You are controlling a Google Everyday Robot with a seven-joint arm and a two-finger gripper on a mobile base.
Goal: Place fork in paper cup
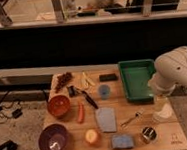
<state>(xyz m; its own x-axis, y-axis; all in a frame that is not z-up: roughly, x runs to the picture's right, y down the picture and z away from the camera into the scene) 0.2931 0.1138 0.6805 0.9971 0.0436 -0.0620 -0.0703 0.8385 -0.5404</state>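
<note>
The fork lies flat on the table, between the grey-blue cloth and the paper cup, untouched. The gripper hangs over the cup, spread wide and empty. Pickup hasn't begun, I'd say; it must cross to the fork's handle and descend.

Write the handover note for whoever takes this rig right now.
Gripper: jaws open, nothing held, hanging at the right edge of the table, high above the paper cup.
Fork: lying flat on the table between the grey-blue cloth and the paper cup.
Done: nothing yet; the fork is not picked up.
Left: grasp the fork, carry it to the paper cup, put it in.
</note>
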